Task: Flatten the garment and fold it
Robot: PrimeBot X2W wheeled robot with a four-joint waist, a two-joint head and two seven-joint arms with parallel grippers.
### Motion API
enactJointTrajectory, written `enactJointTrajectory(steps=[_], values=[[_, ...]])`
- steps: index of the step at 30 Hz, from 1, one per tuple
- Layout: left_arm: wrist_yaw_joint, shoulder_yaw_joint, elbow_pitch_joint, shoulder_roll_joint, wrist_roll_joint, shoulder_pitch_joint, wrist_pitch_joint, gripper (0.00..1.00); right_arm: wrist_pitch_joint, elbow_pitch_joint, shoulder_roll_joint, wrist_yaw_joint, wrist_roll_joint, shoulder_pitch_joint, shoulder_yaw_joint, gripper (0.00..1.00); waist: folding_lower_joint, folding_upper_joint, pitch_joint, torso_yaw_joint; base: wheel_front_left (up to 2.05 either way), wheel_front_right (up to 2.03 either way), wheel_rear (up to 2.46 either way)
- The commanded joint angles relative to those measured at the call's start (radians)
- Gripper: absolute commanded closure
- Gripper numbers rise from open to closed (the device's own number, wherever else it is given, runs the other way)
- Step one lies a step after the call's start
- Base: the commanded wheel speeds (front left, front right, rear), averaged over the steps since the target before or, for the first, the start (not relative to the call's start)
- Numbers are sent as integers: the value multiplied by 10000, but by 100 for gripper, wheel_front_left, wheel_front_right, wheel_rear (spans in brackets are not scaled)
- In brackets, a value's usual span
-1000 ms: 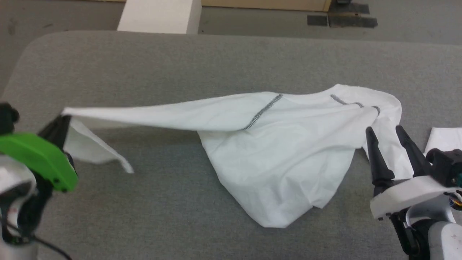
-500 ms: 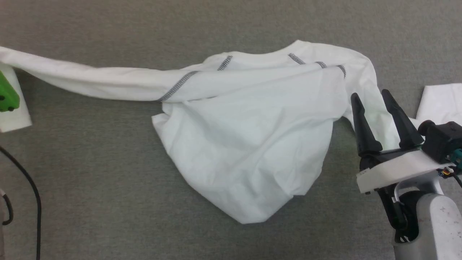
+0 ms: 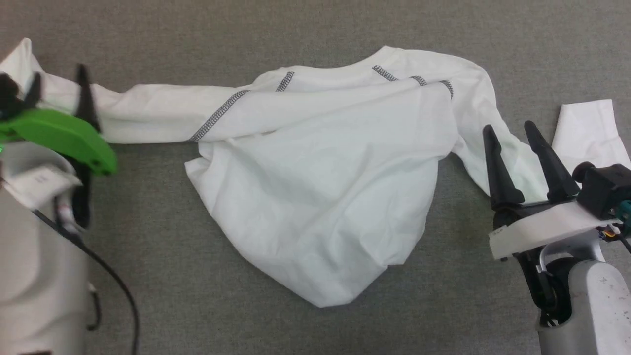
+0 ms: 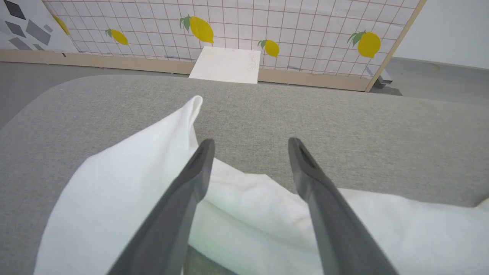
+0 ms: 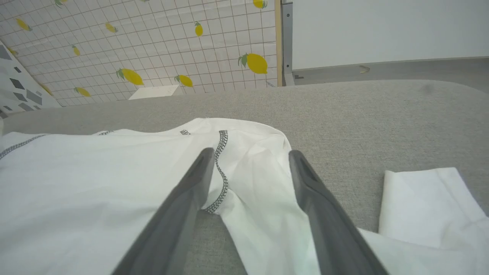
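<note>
White shirt (image 3: 315,197) lies crumpled on the grey tabletop (image 3: 315,29), its body bunched into a rough wedge that narrows toward the near edge. One sleeve (image 3: 153,113) stretches straight out to the robot's left, and grey zigzag stitching (image 3: 217,116) crosses it at the shoulder. The left end effector (image 3: 59,93) sits over the far end of this sleeve with its two dark fingers spread wide and nothing clamped between them. In the left wrist view the fabric (image 4: 114,198) lies loose beneath and between the fingers of that end effector (image 4: 250,152); whether they touch it I cannot tell. The other sleeve (image 3: 493,158) curves down to the robot's right and its cuff (image 3: 586,128) lies flat on the tabletop. The right end effector (image 3: 510,135) is open too, poised above that sleeve near the shoulder seam (image 5: 221,172), gripping nothing. Beyond the tabletop stands a white box (image 4: 225,65) against a lemon-patterned panel (image 4: 267,23).
</note>
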Motion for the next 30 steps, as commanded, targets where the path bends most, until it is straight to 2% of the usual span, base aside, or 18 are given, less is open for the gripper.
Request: enactJointTrajectory(steps=[1,7,11,17,26,27,28,30], values=[[-57,-152,-293,-305,-83,469,-275,0,6,2,18,-15,-21,120,-71,0,-2,0,-779,493,0,0,0],[-259,-1249,-1738,-1572,-224,1909,-422,0,180,-101,18,-15,-11,560,-265,0,-2,0,-1537,803,0,0,0],[-316,-1863,-1863,-2093,-311,2316,-91,0,320,-232,18,-15,16,742,-290,0,-2,0,-1794,814,0,0,0],[-185,-2424,-1035,-2193,-312,2439,1336,0,382,-396,18,-15,126,855,-223,0,-2,0,-1820,459,0,0,0],[351,-2602,28,-1807,-156,2061,3389,0,253,-351,18,-15,267,883,-157,0,-2,0,-1479,55,0,0,0],[362,-2635,89,-1776,-198,2065,3699,59,224,-310,18,-15,279,871,-154,0,-2,0,-1470,38,0,0,0],[352,-2653,89,-1764,-254,2083,3899,100,205,-280,18,-15,285,864,-153,0,-2,0,-1472,32,0,0,0],[257,-2703,-36,-1756,-429,2213,4265,100,173,-206,18,-15,287,876,-185,0,-2,0,-1545,68,0,0,0]])
